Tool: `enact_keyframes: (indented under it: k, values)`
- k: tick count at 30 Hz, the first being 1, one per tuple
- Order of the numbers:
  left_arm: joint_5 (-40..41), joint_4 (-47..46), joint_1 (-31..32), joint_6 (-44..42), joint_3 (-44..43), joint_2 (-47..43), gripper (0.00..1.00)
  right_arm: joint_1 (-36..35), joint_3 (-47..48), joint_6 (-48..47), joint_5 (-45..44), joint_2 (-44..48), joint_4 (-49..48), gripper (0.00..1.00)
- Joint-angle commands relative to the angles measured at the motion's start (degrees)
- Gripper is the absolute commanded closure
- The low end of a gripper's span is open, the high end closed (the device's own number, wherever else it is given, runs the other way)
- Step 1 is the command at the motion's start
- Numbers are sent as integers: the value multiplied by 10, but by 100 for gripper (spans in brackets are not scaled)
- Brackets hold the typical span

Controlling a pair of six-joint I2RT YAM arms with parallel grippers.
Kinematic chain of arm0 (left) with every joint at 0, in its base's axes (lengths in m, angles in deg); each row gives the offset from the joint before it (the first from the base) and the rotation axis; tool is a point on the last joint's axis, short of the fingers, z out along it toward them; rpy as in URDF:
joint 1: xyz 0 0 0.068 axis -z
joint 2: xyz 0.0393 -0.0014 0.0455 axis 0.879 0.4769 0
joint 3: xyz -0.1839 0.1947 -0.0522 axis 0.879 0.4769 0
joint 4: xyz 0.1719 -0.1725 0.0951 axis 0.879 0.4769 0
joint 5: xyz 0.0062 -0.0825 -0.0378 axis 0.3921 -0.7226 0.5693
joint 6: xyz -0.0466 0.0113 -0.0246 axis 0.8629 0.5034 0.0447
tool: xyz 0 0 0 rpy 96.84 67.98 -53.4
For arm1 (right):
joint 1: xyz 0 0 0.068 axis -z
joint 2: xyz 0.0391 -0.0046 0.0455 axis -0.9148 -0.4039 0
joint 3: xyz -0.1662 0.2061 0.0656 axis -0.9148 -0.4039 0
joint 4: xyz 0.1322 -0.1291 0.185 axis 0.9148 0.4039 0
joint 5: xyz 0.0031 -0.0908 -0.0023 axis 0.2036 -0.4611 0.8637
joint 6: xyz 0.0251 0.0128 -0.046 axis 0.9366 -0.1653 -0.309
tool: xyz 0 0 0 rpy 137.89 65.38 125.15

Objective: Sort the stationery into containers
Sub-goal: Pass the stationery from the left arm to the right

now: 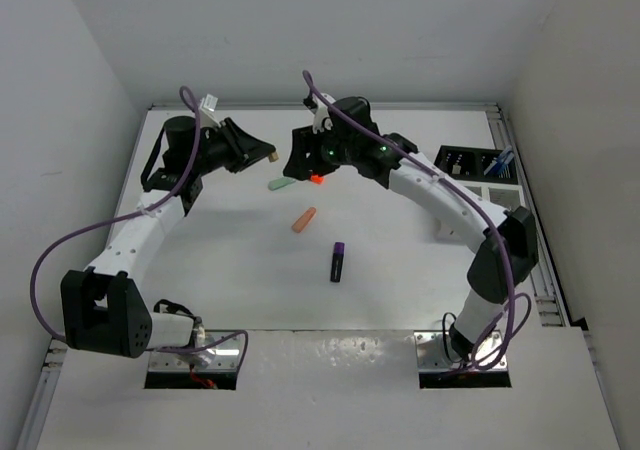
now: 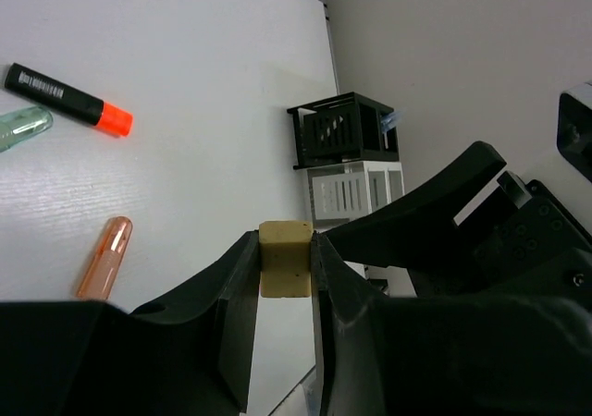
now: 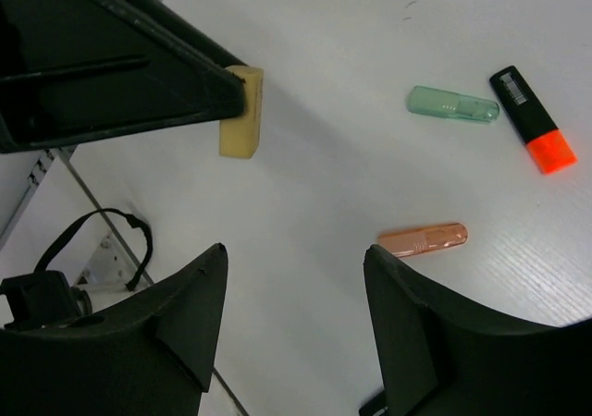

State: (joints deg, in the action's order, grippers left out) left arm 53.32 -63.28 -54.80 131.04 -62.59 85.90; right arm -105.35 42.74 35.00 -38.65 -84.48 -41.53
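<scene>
The left gripper [image 2: 285, 243] is closed on a beige eraser [image 2: 285, 270], pinched between its two fingers and held clear of the table [image 1: 400, 260]. Straight ahead of its fingertips, well apart, the black organiser [image 2: 340, 129] sits touching the white box [image 2: 356, 189]. Off to one side of this gripper lie three highlighters: a black one with an orange tip [image 2: 69, 95], a mint one [image 2: 20, 127] just beside it, and an orange one [image 2: 104, 257] nearer the fingers. The right gripper [image 3: 294, 254] hangs with its jaws wide apart and nothing between them, facing the left gripper; the eraser shows just beyond its fingertips. The orange highlighter lies below this gripper, close to one finger [image 3: 407, 314], with the mint and black ones farther out on that side. In the top view a purple-black highlighter [image 1: 338, 261] lies on the table nearer the arm bases than both grippers, apart from the others.
</scene>
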Motion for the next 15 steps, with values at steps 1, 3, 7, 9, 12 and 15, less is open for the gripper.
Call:
enact_keyframes:
  k: [1,3,7,9,12,15]
  values:
    - [3,-5,4,14,-6,-21,100,-5,45,26,-14,-7,-34,40]
    - [-5,-20,6,25,-1,-20,100,-13,51,28,-13,-19,-38,40]
    - [-10,-32,11,33,8,-23,100,-17,69,36,-17,-38,-46,40]
    - [-12,-33,13,34,16,-27,100,-20,74,40,-11,-47,-54,41]
    - [-12,-35,14,34,28,-34,100,-24,80,42,-8,-56,-57,41]
    - [-19,-48,15,42,36,-37,100,-27,81,37,-11,-65,-60,44]
